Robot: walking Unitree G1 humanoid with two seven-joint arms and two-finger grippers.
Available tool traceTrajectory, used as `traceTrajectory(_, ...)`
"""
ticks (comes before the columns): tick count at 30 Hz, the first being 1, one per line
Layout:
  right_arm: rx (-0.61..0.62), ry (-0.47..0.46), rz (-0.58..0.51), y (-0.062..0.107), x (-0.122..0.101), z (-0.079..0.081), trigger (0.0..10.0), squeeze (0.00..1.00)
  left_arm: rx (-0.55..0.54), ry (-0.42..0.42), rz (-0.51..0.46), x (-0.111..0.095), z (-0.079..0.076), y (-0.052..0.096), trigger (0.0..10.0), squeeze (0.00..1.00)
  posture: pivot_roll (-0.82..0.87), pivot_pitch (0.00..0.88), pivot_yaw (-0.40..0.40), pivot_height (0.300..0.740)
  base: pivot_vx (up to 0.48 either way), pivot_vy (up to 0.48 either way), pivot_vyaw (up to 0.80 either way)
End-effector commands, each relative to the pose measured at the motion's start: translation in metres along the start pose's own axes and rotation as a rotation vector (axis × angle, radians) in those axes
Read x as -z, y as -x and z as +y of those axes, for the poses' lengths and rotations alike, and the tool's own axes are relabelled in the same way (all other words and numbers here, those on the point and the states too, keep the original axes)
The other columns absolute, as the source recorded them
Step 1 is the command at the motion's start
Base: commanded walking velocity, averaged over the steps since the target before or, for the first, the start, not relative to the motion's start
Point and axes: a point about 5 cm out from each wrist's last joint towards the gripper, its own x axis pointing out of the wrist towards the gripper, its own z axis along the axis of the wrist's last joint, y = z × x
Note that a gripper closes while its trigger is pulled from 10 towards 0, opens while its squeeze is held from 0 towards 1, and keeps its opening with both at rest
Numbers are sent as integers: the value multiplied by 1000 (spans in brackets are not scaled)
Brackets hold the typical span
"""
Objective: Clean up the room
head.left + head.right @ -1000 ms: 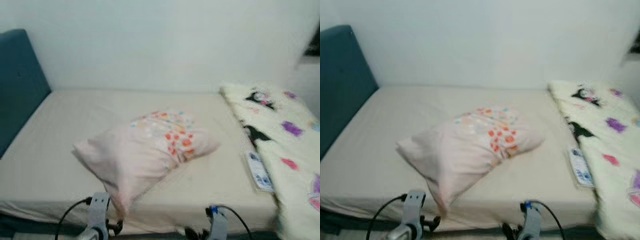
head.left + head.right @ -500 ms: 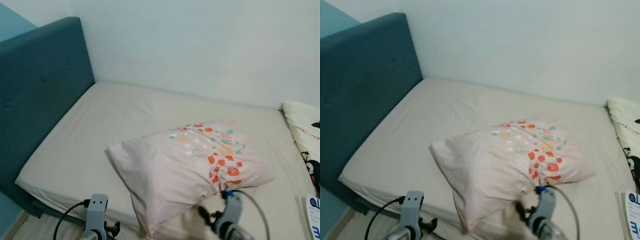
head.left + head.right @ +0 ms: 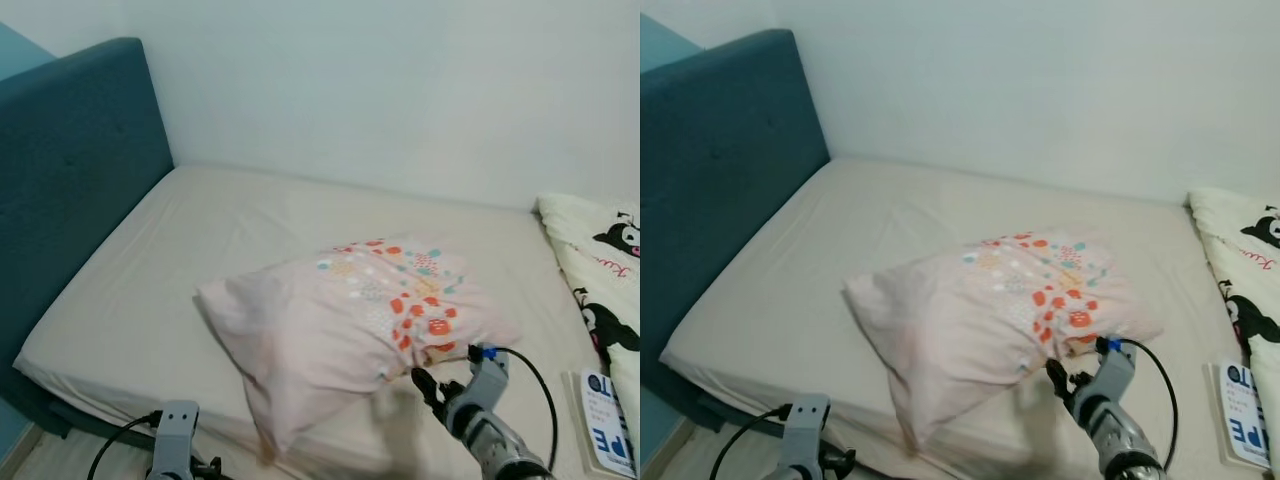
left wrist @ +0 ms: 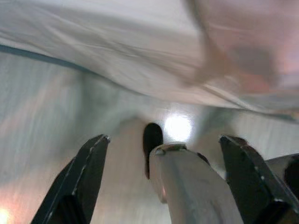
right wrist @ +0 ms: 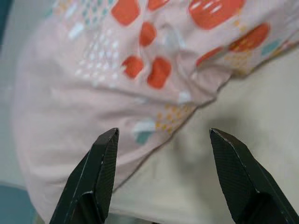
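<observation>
A pink pillow [image 3: 350,310] with orange and teal dots lies on the beige bed [image 3: 200,240], one corner hanging over the near edge. My right gripper [image 3: 425,385] is open just in front of the pillow's near right edge, low over the sheet. In the right wrist view the pillow [image 5: 117,70] lies straight ahead of the spread fingers [image 5: 100,177], and nothing is between them. My left arm [image 3: 175,445] hangs low at the bed's near edge. Its gripper [image 4: 163,140] is open, pointing down at the floor below the sheet.
A teal padded headboard [image 3: 70,170] stands at the bed's left end, and a white wall runs behind. A cream blanket with cartoon prints [image 3: 600,260] covers the right side. A white and blue packet [image 3: 603,420] lies beside it, near my right arm.
The camera swung left, bringing more of the headboard into view. My right arm rose from the bed's edge and reached forward to the pillow's near right side. The left arm stayed low.
</observation>
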Motion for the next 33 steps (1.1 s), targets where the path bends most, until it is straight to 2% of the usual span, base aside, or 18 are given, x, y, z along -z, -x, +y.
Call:
traceTrajectory(1,-15,-15,4,-1,1,4,10000,0,-9,15,6,1,2,0,10000,0,106,93,-11,721,0,0,0)
traceTrajectory(6,-80,-31,-5,-7,-3,17,10000,0,-10,-5,2,1,4,1,10000,0,115,111,-1,721,0,0,0)
traceTrajectory(14,-104,-86,19,-12,-5,25,10000,0,-22,-13,0,7,12,4,10000,0,144,151,7,711,0,0,0)
traceTrajectory(22,-159,-151,-64,-17,-28,35,10000,0,-54,7,-35,5,26,8,10000,0,164,202,10,681,0,0,0)
traceTrajectory(25,-192,-195,-118,-19,-43,39,10000,0,-80,40,-79,-7,32,7,10000,0,174,225,12,666,0,0,0)
traceTrajectory(27,-196,-222,-154,-19,-52,38,10000,0,-93,92,-148,-24,37,5,10000,0,192,239,20,656,0,0,0)
traceTrajectory(28,-196,-222,-154,-19,-52,38,10000,0,-93,92,-148,-24,37,5,10000,0,192,239,20,656,0,0,0)
traceTrajectory(29,-196,-251,-182,-18,-58,37,10000,0,-91,123,-211,-41,39,4,10000,0,200,248,24,646,0,0,0)
traceTrajectory(30,-193,-269,-197,-18,-61,36,10000,0,-86,121,-243,-50,41,4,10000,0,208,258,29,641,0,0,0)
traceTrajectory(32,-193,-269,-197,-18,-61,36,10000,0,-86,121,-243,-50,41,4,10000,0,208,258,29,641,0,0,0)
traceTrajectory(33,-190,-285,-207,-18,-63,36,10000,0,-82,122,-273,-58,42,4,10000,0,210,265,31,636,0,0,0)
